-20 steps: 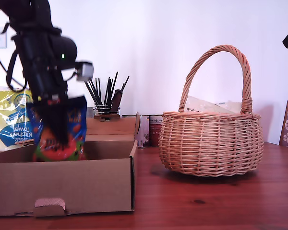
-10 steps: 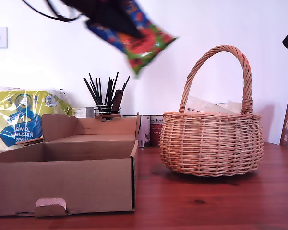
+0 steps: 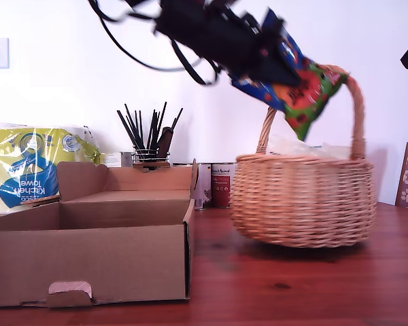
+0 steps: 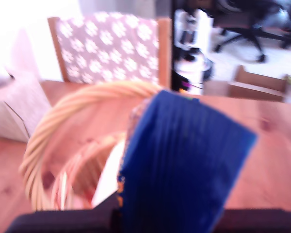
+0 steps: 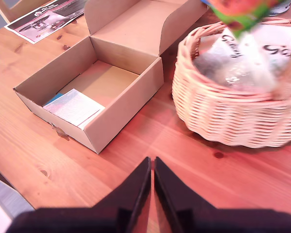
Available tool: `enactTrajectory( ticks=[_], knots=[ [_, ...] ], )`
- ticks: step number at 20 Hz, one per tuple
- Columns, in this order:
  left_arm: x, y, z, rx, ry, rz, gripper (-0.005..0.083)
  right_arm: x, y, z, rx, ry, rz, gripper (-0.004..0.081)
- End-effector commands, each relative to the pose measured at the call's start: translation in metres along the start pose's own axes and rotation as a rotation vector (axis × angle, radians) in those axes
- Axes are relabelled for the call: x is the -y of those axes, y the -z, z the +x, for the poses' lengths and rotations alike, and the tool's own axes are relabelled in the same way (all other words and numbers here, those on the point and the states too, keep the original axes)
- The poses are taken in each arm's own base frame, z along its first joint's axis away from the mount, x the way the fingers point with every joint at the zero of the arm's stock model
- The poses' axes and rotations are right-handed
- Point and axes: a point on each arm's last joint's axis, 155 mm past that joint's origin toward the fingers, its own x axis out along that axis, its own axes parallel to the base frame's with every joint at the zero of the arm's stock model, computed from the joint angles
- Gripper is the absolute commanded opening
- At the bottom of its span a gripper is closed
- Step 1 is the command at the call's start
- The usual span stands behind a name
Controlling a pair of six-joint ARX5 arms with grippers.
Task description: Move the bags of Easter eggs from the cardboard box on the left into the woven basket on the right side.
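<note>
My first gripper [image 3: 268,64] is clamped on the blue bag [image 3: 292,75], which hangs tilted over the woven basket [image 3: 302,200], touching its handle at about one o'clock. My second gripper [image 5: 152,187] hovers with jaws together above bare table [image 3: 292,292]. The cardboard box [image 3: 88,251] sits at the basket's nine o'clock.

wooden table [image 3: 292,292] | cardboard box [image 3: 88,261] | woven basket [image 3: 302,200] | kitchen towel pack [image 3: 27,166]

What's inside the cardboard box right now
In the cardboard box, the second wrist view shows a few flat papers, pale and blue, in a corner on bare cardboard. Whatever lies beneath them is hidden.
</note>
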Motion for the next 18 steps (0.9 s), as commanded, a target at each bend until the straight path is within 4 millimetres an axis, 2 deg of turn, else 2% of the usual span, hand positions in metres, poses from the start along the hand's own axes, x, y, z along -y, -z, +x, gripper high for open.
enactTrajectory(
  ticks=[1, 4, 6, 12, 18],
  knots=[
    [-0.011, 0.035, 0.023, -0.034, -0.05, -0.046, -0.0002, -0.002, -0.005, -0.002, 0.013, -0.007, -0.001, -0.0012],
    [-0.015, 0.056, 0.046, -0.03, -0.101, -0.088, -0.0001, -0.002, -0.005, -0.002, 0.012, -0.007, 0.0, -0.0012],
    [-0.011, 0.061, 0.054, -0.014, -0.097, -0.174, -0.0001, -0.002, -0.004, -0.002, 0.01, -0.007, 0.0, -0.0012],
    [0.002, 0.06, 0.058, 0.003, -0.05, -0.569, -0.0001, -0.002, -0.004, -0.002, 0.009, -0.007, 0.0, -0.0012],
    [0.016, 0.055, 0.062, 0.01, -0.016, -0.713, -0.0001, -0.001, -0.004, -0.002, 0.009, 0.0, -0.001, -0.0012]
  ],
)
